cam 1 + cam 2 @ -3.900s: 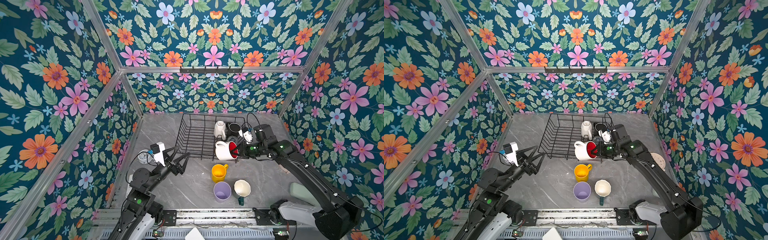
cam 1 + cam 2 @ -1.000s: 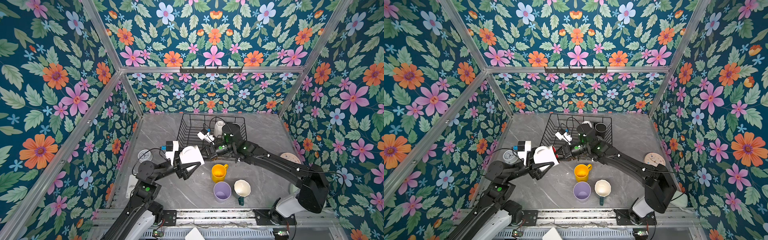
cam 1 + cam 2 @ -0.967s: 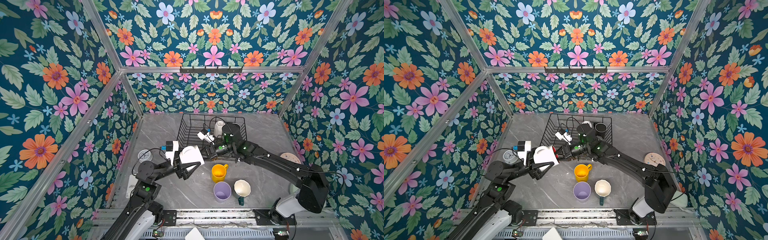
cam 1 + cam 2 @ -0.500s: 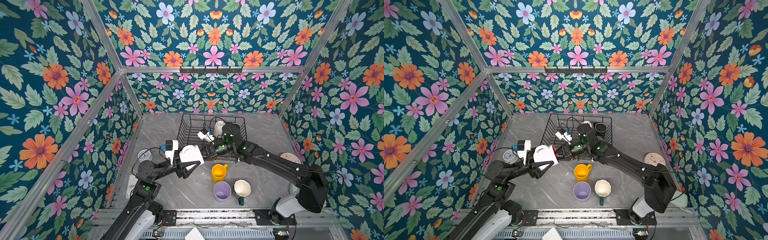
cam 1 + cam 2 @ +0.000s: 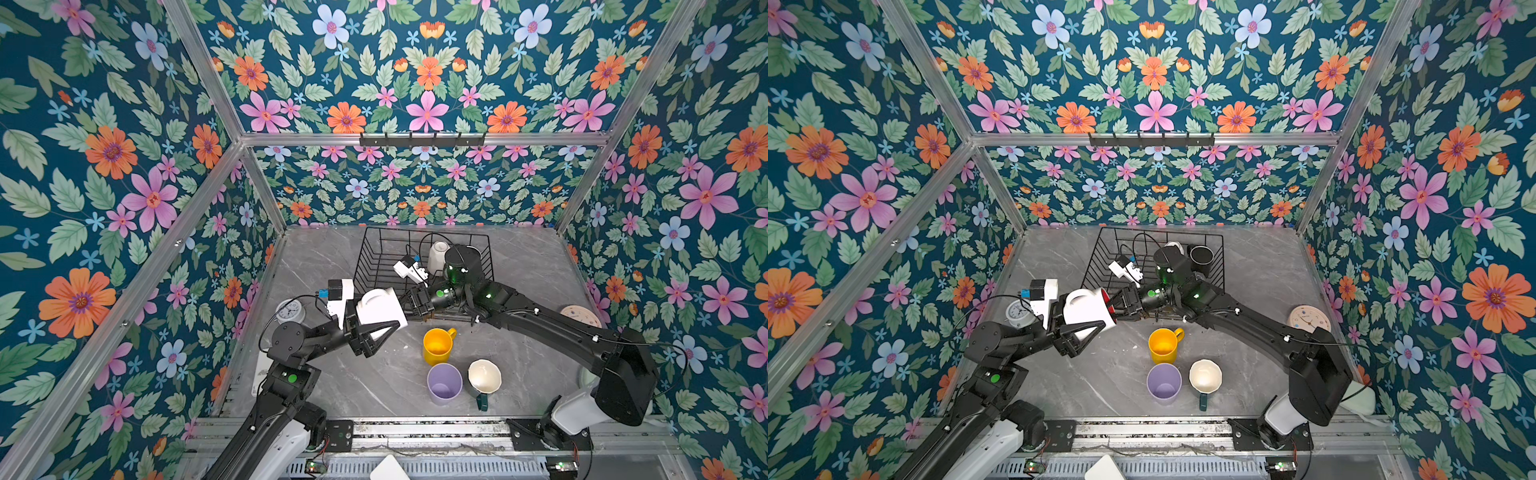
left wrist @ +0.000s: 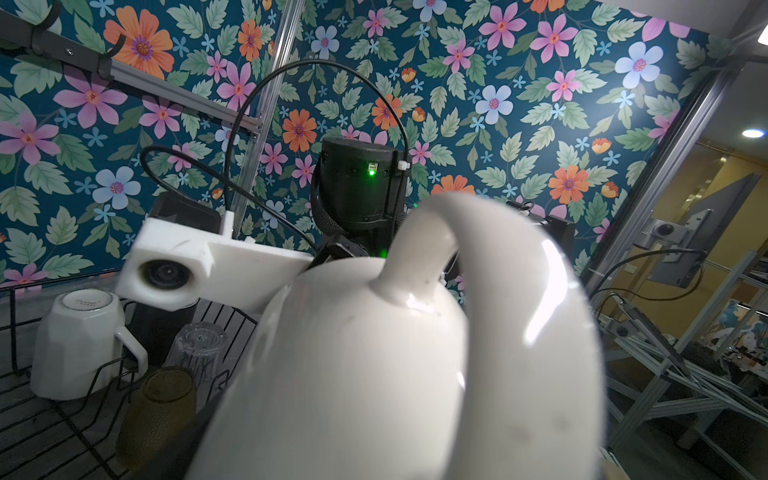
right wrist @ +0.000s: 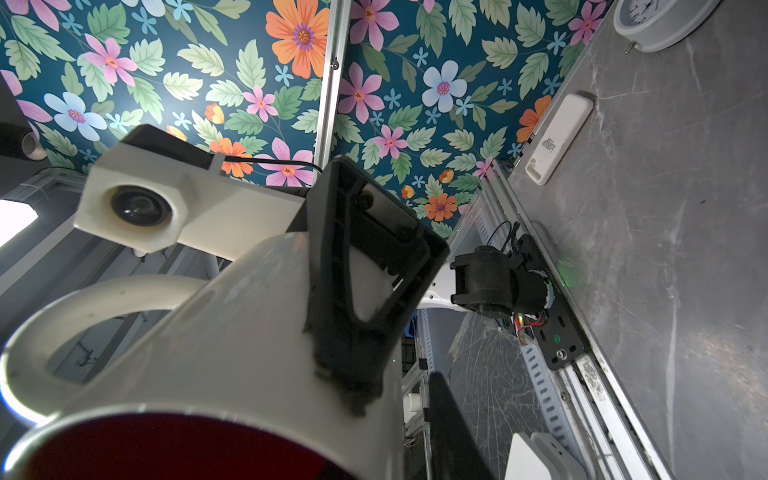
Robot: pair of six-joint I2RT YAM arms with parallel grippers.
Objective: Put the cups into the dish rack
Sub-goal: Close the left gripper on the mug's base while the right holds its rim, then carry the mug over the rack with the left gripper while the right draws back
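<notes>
Since the earlier views the red-inside mug (image 5: 1086, 307) has crossed from the near right corner of the dish rack (image 5: 376, 257) to just off its near left corner. The left arm, empty then, is now carrying it. The left gripper (image 5: 384, 318) is reaching rightward, jaws spread wide and clamping the mug's body, mouth facing right. The right arm is stretching leftward along the rack's near edge, and the right gripper (image 5: 1120, 308) is sitting at the red rim; whether it is gripping cannot be told.
</notes>
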